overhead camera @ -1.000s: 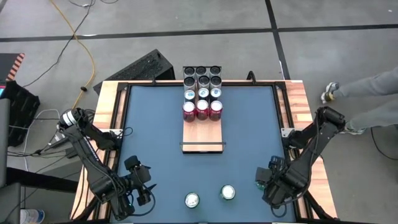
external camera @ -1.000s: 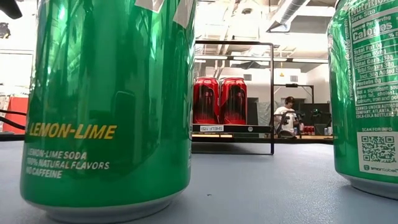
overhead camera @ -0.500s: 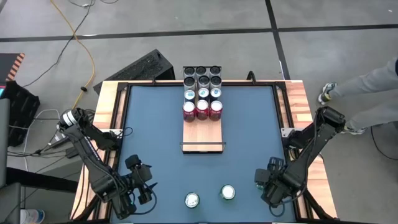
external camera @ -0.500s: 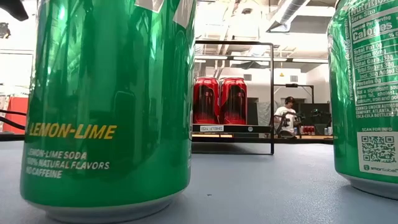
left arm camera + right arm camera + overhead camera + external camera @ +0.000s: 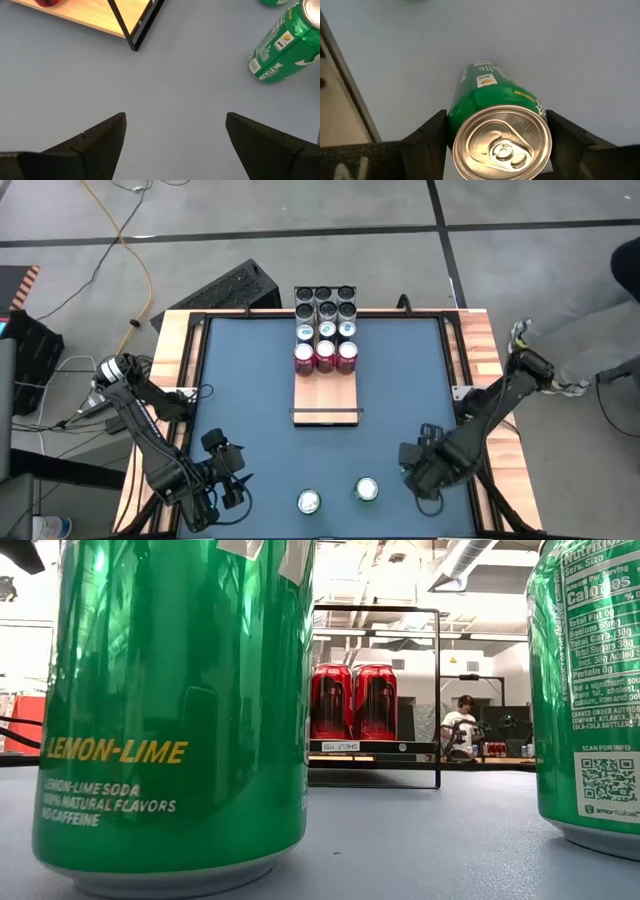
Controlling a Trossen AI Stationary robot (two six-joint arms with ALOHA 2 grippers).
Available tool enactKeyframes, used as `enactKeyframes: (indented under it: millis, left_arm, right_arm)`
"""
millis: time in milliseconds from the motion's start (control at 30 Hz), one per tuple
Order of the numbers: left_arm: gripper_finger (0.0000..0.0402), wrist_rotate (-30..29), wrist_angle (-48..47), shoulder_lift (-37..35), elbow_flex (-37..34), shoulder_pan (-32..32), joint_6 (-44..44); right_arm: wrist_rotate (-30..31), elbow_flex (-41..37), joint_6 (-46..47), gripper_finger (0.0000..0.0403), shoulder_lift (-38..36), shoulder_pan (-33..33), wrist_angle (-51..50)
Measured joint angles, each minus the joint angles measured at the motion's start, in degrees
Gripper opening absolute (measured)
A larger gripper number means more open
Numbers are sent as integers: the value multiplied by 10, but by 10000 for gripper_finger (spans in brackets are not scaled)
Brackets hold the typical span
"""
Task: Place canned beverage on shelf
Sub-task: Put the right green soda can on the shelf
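Green can [image 5: 497, 117] upright, axis vertical

The desk [image 5: 240, 390] has a dark blue top and pale wooden strips [image 5: 172, 360] along its sides. Around it is a grey concrete floor [image 5: 520, 270] crossed by dark lines. A yellow cable [image 5: 135, 255] lies on the floor at the far left. In the low view, a person [image 5: 461, 728] sits far behind, under bright ceiling lights [image 5: 390, 637].

Right gripper [image 5: 408, 463] closed on a green can; left gripper [image 5: 238, 479] spread wide, parked.
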Motion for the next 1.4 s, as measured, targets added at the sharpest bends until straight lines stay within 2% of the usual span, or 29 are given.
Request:
enactKeyframes:
  millis: [167,300,400,600,800,1033,1400]
  left_arm:
    - [330,-7,0,0,0,0,0]
    - [330,-9,0,0,0,0,0]
    - [330,-9,0,0,0,-4,0]
    - [330,-6,0,0,0,-13,-8]
    - [330,3,0,0,0,-14,-20]
    - [330,-4,0,0,0,-14,-28]
    - [330,-11,-2,0,0,-14,-61]
  right_arm:
    - [38,11,-71,246,-28,-75,-57]
    - [78,13,-119,246,-50,-154,-94]
    - [98,13,-178,246,-65,-225,-87]
    - [104,21,-329,246,-73,-350,-36]
    - [115,96,-523,246,-35,-430,-36]
    - [115,178,-773,246,25,-458,-37]
    - [110,245,-1010,246,125,-396,-39]
